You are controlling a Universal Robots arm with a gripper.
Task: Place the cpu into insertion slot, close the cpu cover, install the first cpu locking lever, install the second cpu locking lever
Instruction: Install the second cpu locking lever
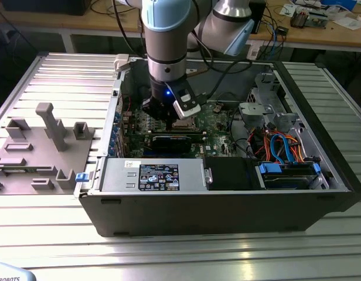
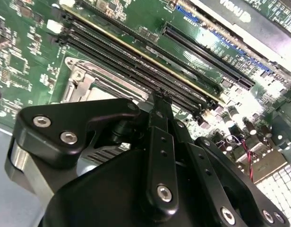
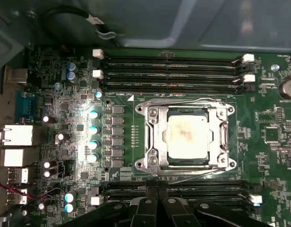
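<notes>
The cpu (image 3: 187, 135) lies flat, face up, squarely under the closed cpu cover (image 3: 153, 137); the fingers (image 3: 157, 208) look pressed together.

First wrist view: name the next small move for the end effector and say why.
Probably ease the end effector toward the wire lever on the socket edge nearest it. The cpu already sits in the socket, and the cpu cover lies flat around it.
</notes>
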